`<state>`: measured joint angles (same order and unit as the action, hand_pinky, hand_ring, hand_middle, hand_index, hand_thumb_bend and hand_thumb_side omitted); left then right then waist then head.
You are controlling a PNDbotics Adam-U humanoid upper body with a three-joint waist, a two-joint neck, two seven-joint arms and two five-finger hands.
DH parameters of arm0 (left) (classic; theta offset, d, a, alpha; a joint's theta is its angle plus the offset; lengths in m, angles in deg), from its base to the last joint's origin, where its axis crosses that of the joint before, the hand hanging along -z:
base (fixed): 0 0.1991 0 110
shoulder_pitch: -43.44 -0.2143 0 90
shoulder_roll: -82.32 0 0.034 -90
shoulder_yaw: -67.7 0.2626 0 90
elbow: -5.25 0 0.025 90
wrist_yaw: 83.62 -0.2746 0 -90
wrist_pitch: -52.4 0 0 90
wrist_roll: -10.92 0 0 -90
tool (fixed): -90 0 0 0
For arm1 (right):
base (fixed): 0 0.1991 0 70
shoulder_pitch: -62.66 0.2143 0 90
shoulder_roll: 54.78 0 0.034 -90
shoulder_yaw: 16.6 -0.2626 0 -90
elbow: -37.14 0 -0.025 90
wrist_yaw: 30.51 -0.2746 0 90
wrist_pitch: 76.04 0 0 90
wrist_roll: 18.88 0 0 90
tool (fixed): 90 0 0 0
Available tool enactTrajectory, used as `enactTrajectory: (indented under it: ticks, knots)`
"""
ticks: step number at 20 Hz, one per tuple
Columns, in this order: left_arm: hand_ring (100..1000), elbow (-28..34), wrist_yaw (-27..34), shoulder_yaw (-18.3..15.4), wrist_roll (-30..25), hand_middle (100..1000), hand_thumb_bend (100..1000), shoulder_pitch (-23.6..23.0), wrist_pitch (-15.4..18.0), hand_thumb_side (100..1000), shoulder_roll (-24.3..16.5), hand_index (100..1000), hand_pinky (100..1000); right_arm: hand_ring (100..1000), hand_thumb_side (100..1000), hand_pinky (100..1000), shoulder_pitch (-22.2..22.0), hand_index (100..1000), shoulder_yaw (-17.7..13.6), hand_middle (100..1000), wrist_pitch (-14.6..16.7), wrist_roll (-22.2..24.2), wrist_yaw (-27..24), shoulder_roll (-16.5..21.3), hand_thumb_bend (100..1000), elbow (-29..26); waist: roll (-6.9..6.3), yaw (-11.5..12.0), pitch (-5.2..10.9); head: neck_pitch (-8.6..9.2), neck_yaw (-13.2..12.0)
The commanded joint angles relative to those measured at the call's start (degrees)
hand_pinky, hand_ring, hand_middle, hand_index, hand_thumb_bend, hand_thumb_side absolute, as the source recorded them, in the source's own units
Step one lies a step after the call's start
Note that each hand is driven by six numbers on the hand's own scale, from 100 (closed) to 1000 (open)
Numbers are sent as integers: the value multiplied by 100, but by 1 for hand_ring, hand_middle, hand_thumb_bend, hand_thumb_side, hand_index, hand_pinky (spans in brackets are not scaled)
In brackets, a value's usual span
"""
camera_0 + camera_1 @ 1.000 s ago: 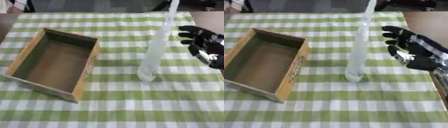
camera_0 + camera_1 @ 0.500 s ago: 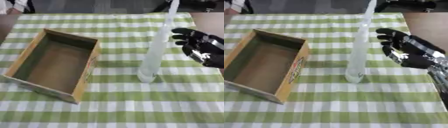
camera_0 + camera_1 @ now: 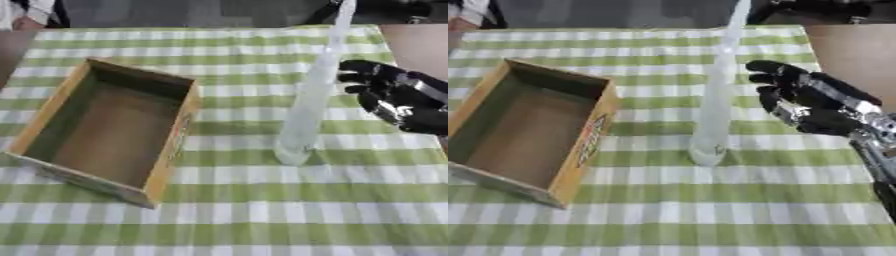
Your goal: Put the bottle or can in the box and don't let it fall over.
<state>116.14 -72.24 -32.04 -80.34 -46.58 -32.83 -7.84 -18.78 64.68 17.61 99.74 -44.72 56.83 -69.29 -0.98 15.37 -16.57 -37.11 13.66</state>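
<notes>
Bottle (image 3: 713, 110) standing upright on the bench (image 3: 710, 210), right of the box (image 3: 531, 125); I'm holding my right hand (image 3: 807, 107) open just beside it, fingers spread, lining up a mid-body grasp so it doesn't tip

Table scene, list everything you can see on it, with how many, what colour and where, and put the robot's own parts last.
bottle: one, tall and clear, standing upright on the cloth right of centre, outside the box
box: one, brown cardboard, open top, nothing inside, left of the bottle
tablecloth: one, green and white check, covering most of the table
table: brown bare surface showing past the cloth at the right
right hand: one, black with silver, open, beside the bottle on its right, a gap between them
left hand: not in view
</notes>
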Motion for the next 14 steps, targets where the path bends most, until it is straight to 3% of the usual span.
enactTrajectory:
  ticks: [1, 14]
  knots:
    - [789, 99, 21, -29, -18, 963, 100, 21, 13, 853, -164, 848, 1000, 1000, 530, 965, 94, 1000, 7, 1000, -12, 103, -78, 139, 100, -36, -5, 11, 63, 86, 10]
    - [788, 96, 19, -27, -21, 964, 100, 19, 8, 854, -148, 848, 1000, 1000, 531, 976, 333, 1000, 95, 1000, -61, 253, -100, 69, 100, 17, 3, 41, 54, 108, 22]
